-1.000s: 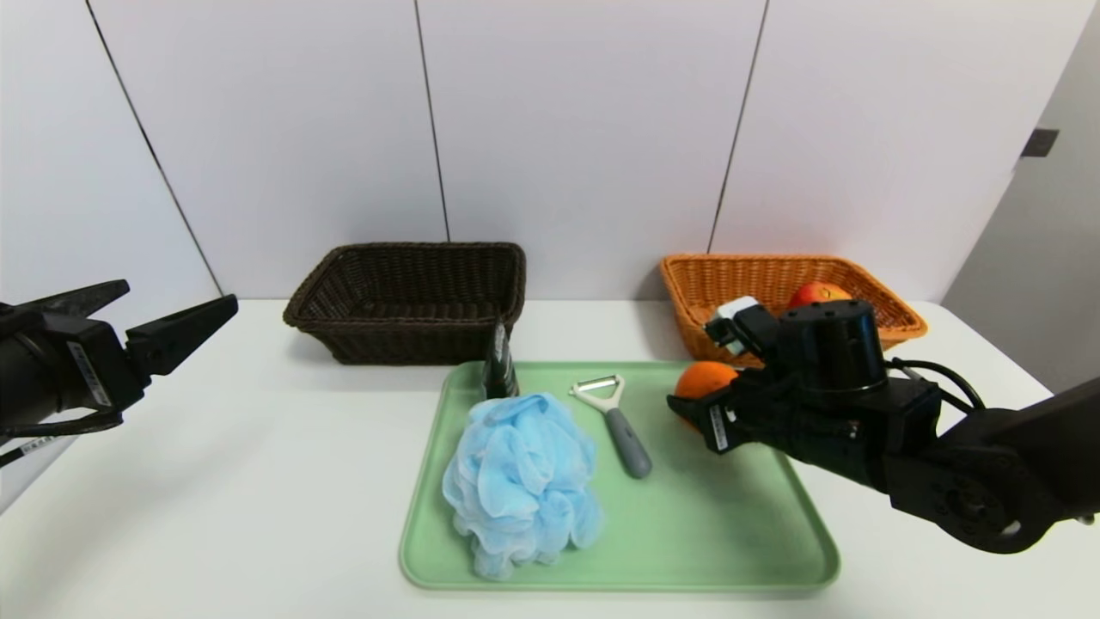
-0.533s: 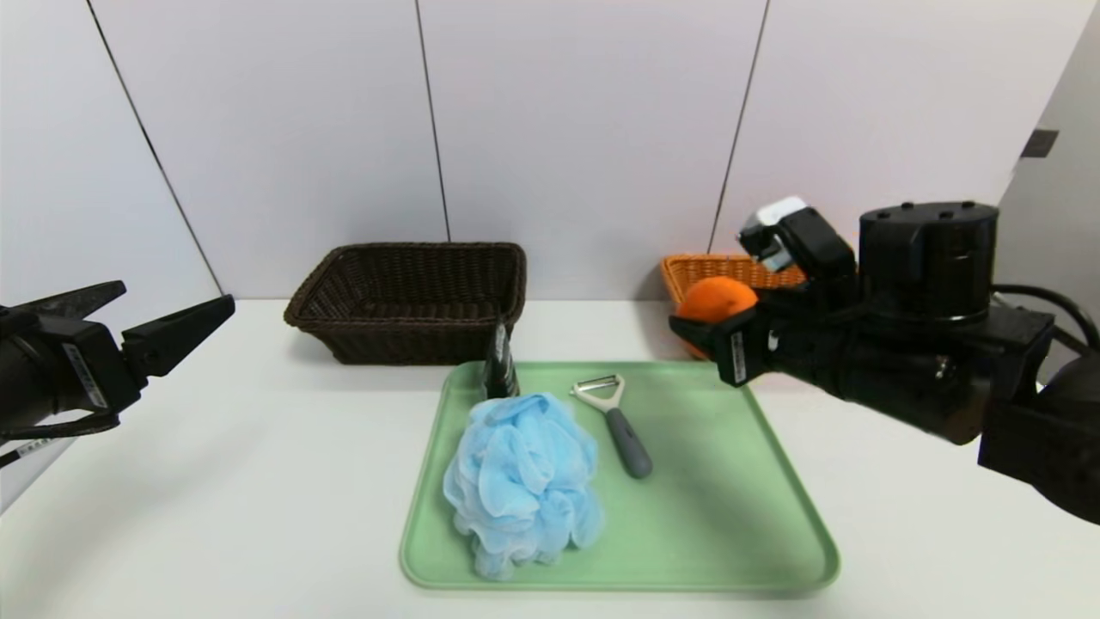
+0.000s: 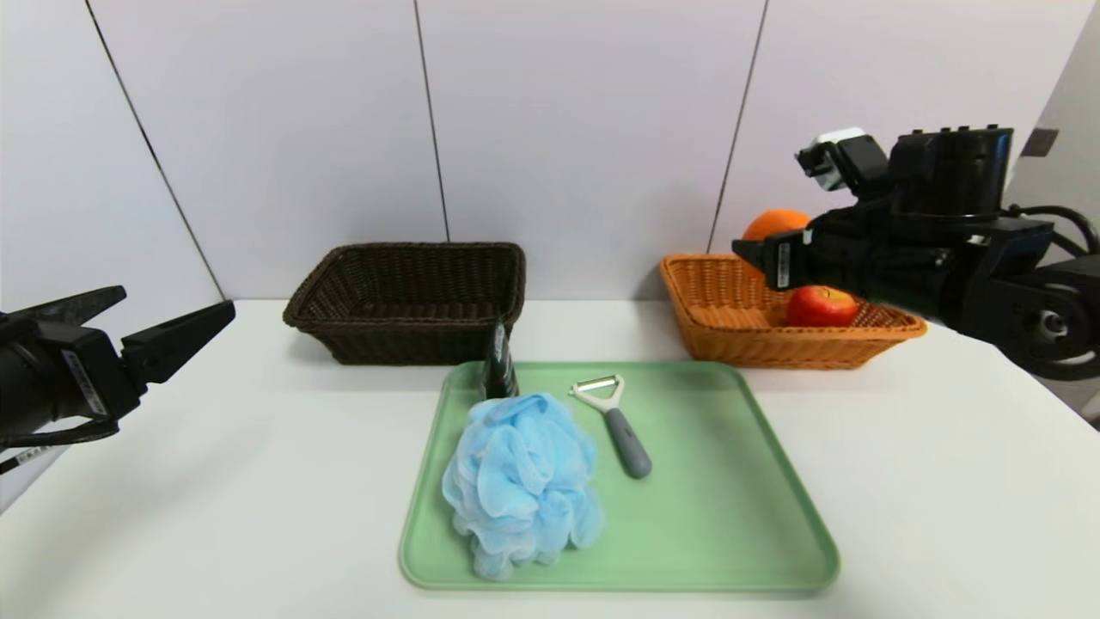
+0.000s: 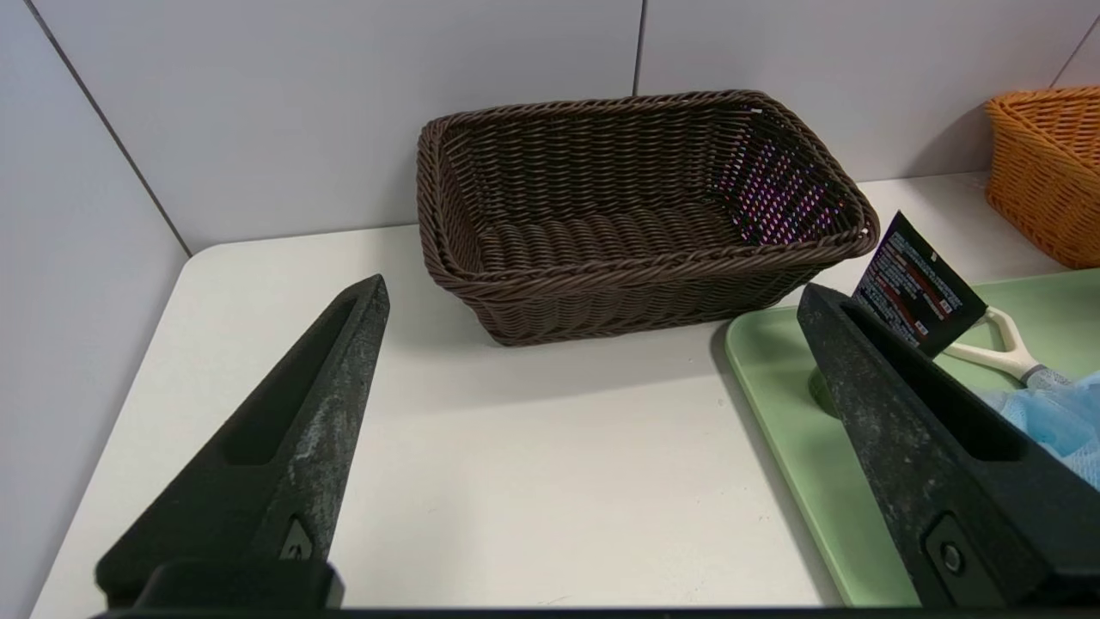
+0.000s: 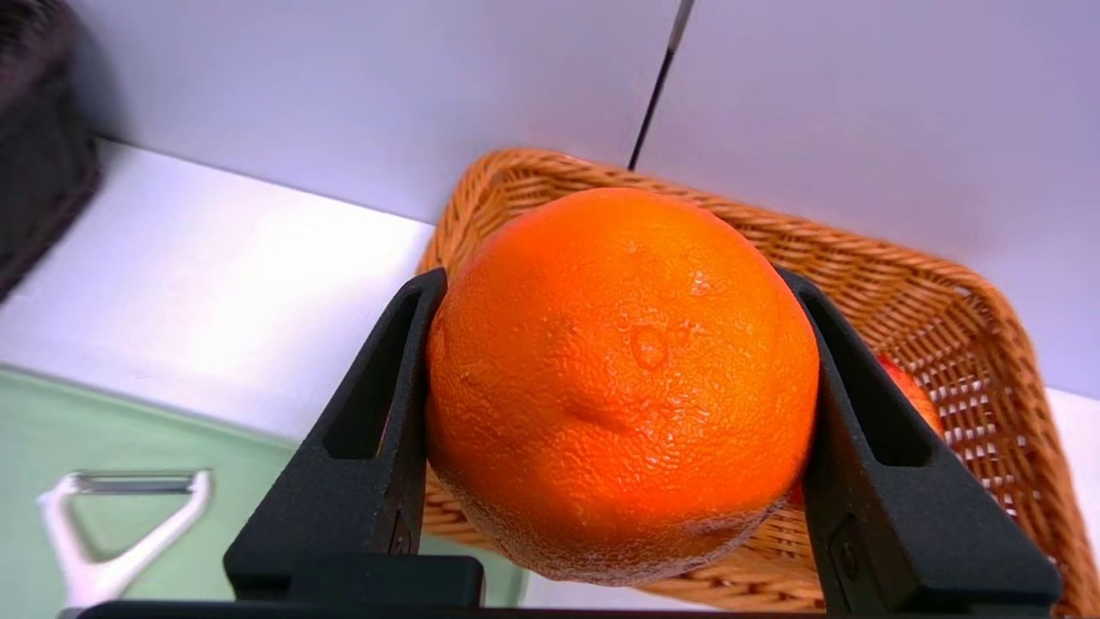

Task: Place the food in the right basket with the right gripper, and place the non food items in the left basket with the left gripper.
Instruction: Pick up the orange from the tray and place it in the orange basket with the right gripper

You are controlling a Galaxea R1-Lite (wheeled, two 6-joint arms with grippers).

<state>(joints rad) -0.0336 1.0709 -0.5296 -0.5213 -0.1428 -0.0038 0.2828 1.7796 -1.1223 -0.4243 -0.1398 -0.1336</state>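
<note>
My right gripper [image 3: 765, 245] is shut on the orange [image 3: 773, 222] [image 5: 620, 378] and holds it high above the orange-tan right basket [image 3: 730, 331] [image 5: 962, 318]. A red apple [image 3: 821, 306] lies inside that basket. On the green tray [image 3: 713, 507] rest the blue mesh pouf [image 3: 520, 481], the grey-handled peeler [image 3: 614, 421] [image 5: 112, 533] and the black tube [image 3: 498, 365] [image 4: 915, 288], which stands upright. The dark brown left basket [image 3: 408, 297] [image 4: 636, 215] holds nothing. My left gripper [image 3: 163, 331] [image 4: 593, 301] hovers open at the table's left edge, nothing between its fingers.
A white wall runs right behind both baskets. Bare white tabletop [image 3: 258, 481] lies between my left gripper and the tray, and more of it to the right of the tray [image 3: 945, 481].
My right gripper has lifted the orange off the tray and carried it up and right to above the orange-tan basket. The left arm has stayed put.
</note>
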